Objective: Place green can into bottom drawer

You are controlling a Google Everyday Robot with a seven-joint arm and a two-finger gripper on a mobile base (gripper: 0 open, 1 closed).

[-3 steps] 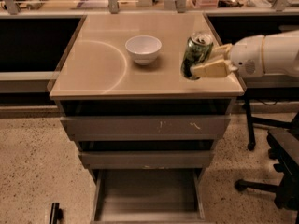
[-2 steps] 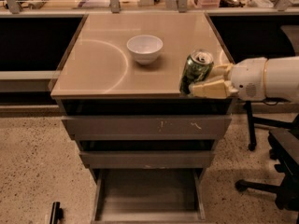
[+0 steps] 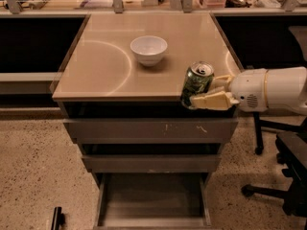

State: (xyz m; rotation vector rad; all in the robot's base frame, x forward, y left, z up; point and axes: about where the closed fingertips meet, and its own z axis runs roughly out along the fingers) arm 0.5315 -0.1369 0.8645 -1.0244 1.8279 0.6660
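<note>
The green can is held by the gripper, whose tan fingers are closed on its lower body; it is tilted, silver top toward the camera, and is seen at the front right edge of the cabinet top, whether just above that edge or just past it cannot be told.

In the camera view the bottom drawer is seen pulled open far below, its grey floor bare; it lies lower and further left than the can.

Several failures can be judged likely: a tilted can gripped low could slip or twist between the fingers; a release from this height would probably send it bouncing or rolling out of the shallow tray; a straight descent could bring can or white arm against the top drawer or the middle drawer, whose fronts stand directly beneath.

The white bowl sits well apart on the cabinet top and is no obstacle; an office chair stands near the arm on the right and could be brushed as the arm is lowered; a small dark object lies on the floor, left of the drawer.
</note>
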